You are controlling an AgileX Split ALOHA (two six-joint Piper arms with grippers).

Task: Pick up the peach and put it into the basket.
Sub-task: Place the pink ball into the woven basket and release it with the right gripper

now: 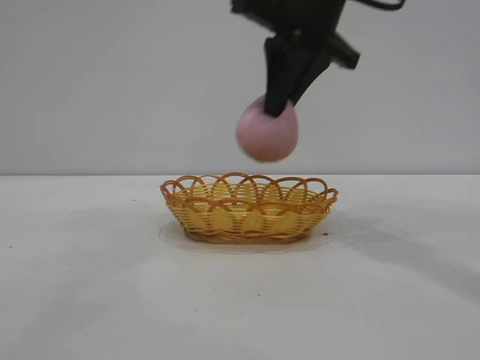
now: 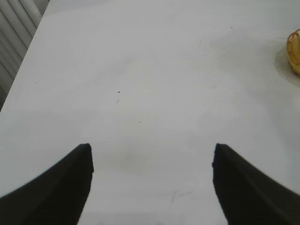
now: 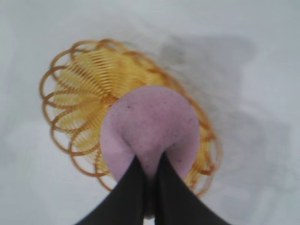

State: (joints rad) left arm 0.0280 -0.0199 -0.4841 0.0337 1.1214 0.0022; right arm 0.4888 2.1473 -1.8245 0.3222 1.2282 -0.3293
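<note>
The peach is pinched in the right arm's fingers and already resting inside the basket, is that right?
Not quite. The peach is pinched in the right gripper's fingers, but it hangs in the air above the basket, not resting inside it. The exterior view shows clear space between them.

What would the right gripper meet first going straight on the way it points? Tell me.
Probably the basket: the right gripper, shut on the peach, points steeply down above it. Whether rim or floor comes first is unclear.
</note>
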